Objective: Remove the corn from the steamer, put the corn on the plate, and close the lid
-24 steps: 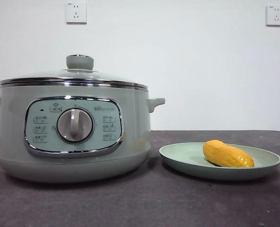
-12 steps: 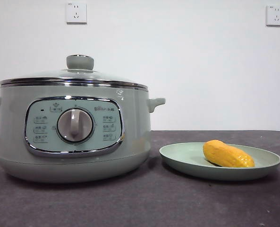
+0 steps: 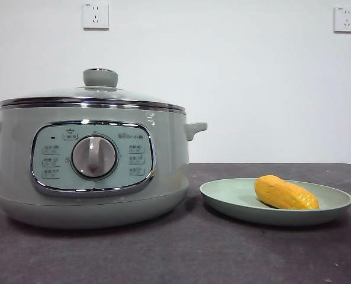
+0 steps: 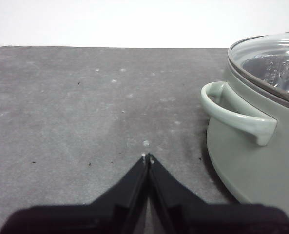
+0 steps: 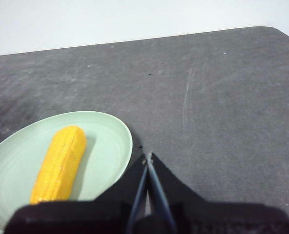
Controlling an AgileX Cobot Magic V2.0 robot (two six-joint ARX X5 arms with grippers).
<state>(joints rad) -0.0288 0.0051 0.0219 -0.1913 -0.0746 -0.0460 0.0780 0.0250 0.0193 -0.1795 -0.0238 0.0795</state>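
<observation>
The yellow-orange corn point(image 3: 285, 193) lies on the pale green plate point(image 3: 222, 195) at the right of the table; both also show in the right wrist view, corn point(image 5: 59, 162) on plate point(image 5: 112, 141). The sage-green steamer point(image 3: 163, 171) stands at the left with its glass lid point(image 3: 92, 94) seated on the rim, knob on top. The left wrist view shows the steamer's side handle point(image 4: 237, 114) and the lid point(image 4: 271, 61). My left gripper point(image 4: 147, 157) is shut and empty over bare table beside the steamer. My right gripper point(image 5: 147, 157) is shut and empty beside the plate.
The dark grey table point(image 3: 181, 254) stretches in front of the steamer and plate. A white wall with two sockets point(image 3: 95, 15) stands behind. No arm shows in the front view.
</observation>
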